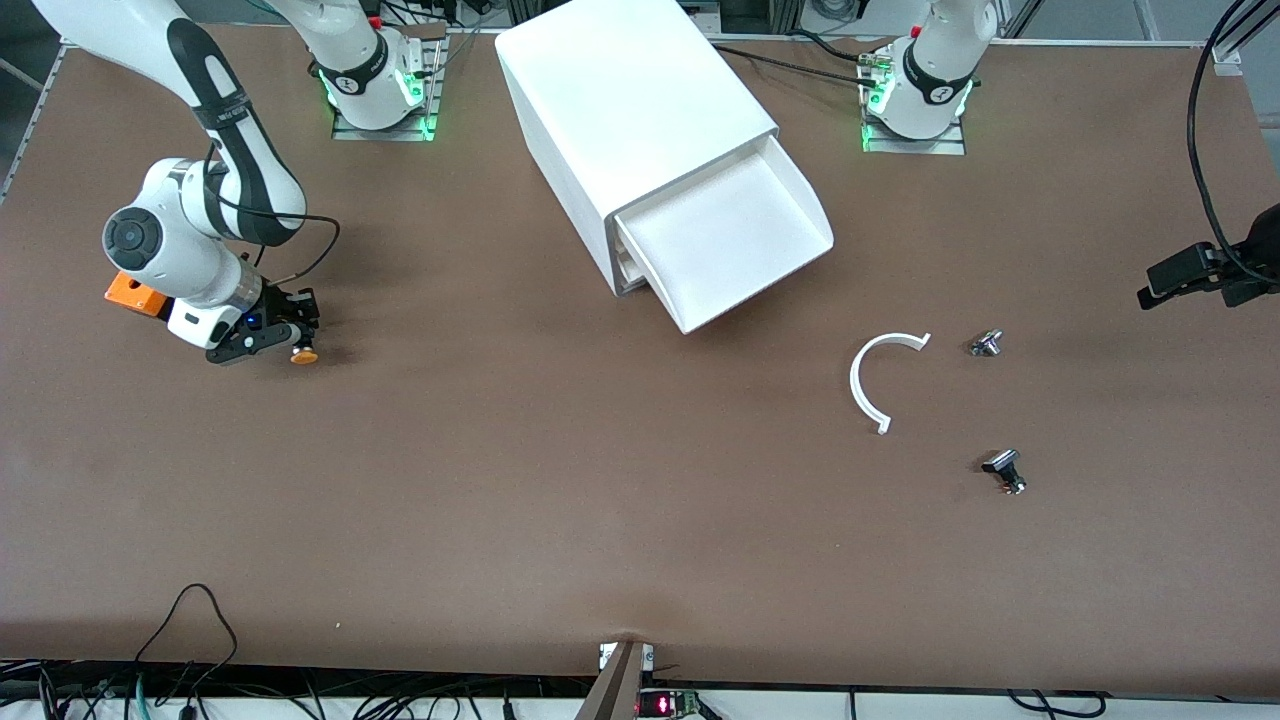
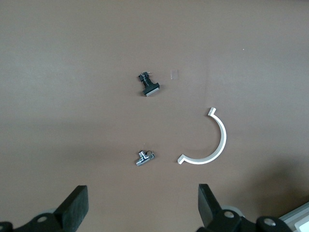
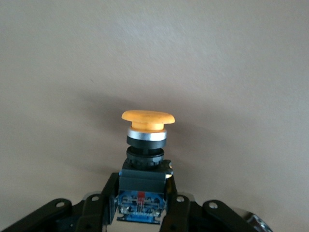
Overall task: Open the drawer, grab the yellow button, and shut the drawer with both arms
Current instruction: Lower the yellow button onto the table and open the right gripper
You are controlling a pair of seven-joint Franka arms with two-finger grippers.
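The white cabinet [image 1: 620,100] lies between the two arm bases. Its top drawer [image 1: 740,240] is pulled out, and the part of its inside that shows is bare. My right gripper [image 1: 285,338] is low over the table at the right arm's end, shut on the button [image 1: 304,354]. In the right wrist view the fingers [image 3: 104,198] clamp the button's black body, and its orange-yellow cap [image 3: 147,118] points away from the gripper [image 3: 143,191]. My left gripper [image 1: 1190,272] hangs over the table at the left arm's end. In the left wrist view it [image 2: 142,208] is open and empty.
A white C-shaped piece [image 1: 875,380] [image 2: 207,145] lies nearer to the front camera than the drawer. Toward the left arm's end from it lie a small silver T-shaped piece and a small black one [image 1: 1003,468] [image 2: 148,86]. An orange box [image 1: 135,293] sits on the right arm's wrist.
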